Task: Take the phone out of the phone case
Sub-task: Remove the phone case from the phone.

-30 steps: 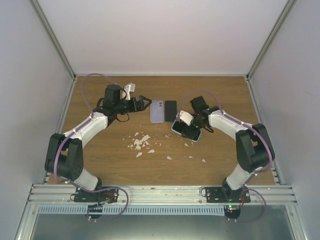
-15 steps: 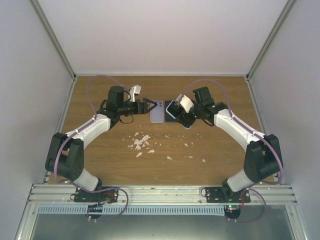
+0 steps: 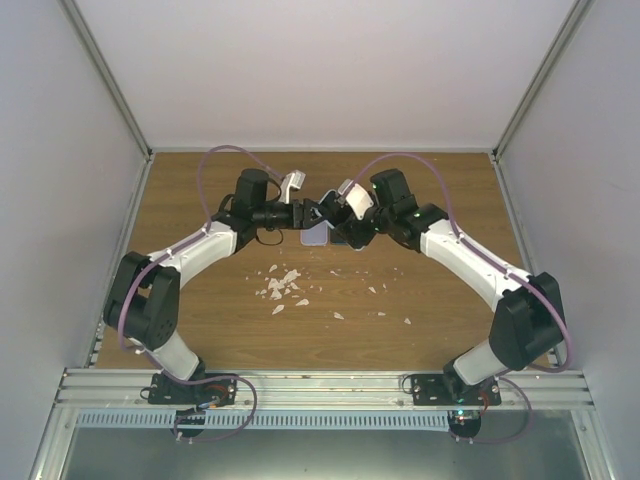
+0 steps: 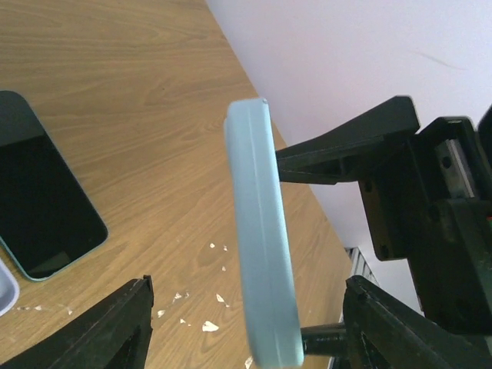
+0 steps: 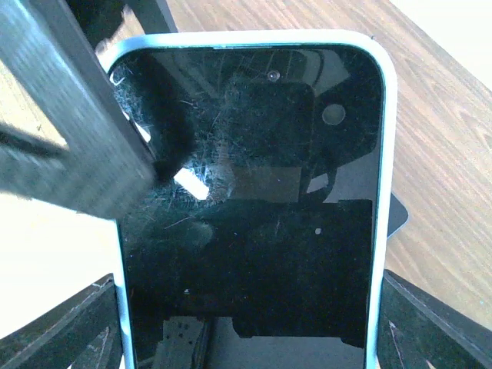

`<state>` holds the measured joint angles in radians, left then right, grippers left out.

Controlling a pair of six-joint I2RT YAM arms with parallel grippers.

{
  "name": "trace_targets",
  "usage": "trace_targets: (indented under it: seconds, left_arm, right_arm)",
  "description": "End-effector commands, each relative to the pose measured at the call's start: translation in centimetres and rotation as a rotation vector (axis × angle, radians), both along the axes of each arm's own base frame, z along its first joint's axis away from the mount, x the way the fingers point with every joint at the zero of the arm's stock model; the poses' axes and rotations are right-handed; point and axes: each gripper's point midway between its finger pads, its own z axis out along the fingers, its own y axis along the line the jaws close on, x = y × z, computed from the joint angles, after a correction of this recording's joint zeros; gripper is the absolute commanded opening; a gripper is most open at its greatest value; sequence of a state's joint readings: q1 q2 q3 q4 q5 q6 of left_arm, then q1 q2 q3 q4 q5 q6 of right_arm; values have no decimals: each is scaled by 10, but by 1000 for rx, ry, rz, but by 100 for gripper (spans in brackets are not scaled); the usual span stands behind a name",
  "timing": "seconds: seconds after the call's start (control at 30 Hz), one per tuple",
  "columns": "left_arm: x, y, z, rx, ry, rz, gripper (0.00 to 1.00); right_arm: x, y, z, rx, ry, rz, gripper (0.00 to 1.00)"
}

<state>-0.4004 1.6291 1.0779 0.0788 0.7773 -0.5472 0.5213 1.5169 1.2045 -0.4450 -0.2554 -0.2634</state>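
Note:
A phone with a black screen in a pale blue case (image 5: 254,192) fills the right wrist view. My right gripper (image 5: 250,311) is shut on its lower part and holds it above the table, one finger on each long side. In the left wrist view the case (image 4: 261,231) shows edge-on between the wide-apart fingers of my open left gripper (image 4: 247,284), with clear gaps on both sides. In the top view the two grippers meet at the middle back of the table, left (image 3: 312,212) and right (image 3: 350,222).
A lavender phone (image 3: 315,236) and a dark phone (image 4: 38,200) lie flat on the wooden table under the grippers. White crumbs (image 3: 282,285) are scattered in the middle. White walls stand at the back and both sides.
My right arm has lifted the cased phone and carried it left and back. My left gripper has moved right to meet it, and its open fingers now straddle the case's edge.

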Motion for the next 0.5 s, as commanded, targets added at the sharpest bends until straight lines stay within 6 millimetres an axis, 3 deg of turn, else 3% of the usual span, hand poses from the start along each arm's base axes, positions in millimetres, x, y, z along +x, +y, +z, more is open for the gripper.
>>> trace_targets:
  seconds: [0.0, 0.2, 0.47]
  left_arm:
    - [4, -11, 8, -17, -30, -19, 66]
    - [4, -18, 6, -41, 1, -42, 55]
    - [4, -19, 6, -56, 12, -49, 29]
  right_arm:
    - [16, 16, 45, 63, -123, -31, 64]
    - [17, 27, 51, 47, -159, -45, 64]
    - [17, 31, 52, 48, -163, -51, 65]
